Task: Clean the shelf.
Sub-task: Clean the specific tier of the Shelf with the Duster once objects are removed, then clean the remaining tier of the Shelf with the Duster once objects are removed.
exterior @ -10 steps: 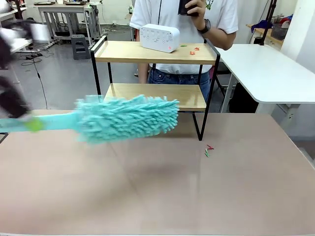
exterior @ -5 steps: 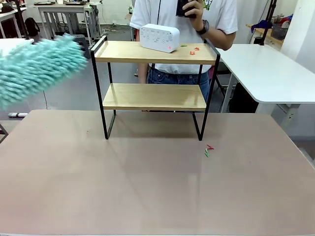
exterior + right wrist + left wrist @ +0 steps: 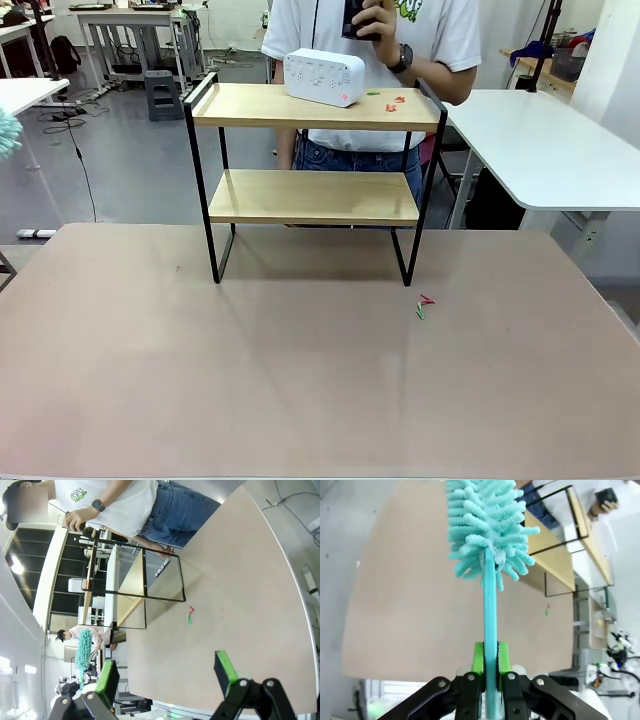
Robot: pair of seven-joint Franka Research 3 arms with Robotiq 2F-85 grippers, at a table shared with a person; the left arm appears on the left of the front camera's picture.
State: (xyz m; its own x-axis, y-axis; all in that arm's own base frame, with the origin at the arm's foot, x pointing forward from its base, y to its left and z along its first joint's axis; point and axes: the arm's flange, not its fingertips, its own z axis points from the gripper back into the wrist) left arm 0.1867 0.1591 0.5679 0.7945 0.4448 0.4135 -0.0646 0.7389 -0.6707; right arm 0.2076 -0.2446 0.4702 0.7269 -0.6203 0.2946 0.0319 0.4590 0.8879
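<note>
Shelf: two smooth light wooden boards in thin black metal frame, upright at far middle of matte tan table, rounded white box on top board. Left gripper clamped on flat teal handle of shaggy chenille duster. Right gripper spread wide, nothing between green pads.

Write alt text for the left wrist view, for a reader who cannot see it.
The left gripper clamps the thin handle of a fluffy teal duster, which points away from the camera. The brown table lies behind it, and the wooden shelf shows at the upper right.
</note>
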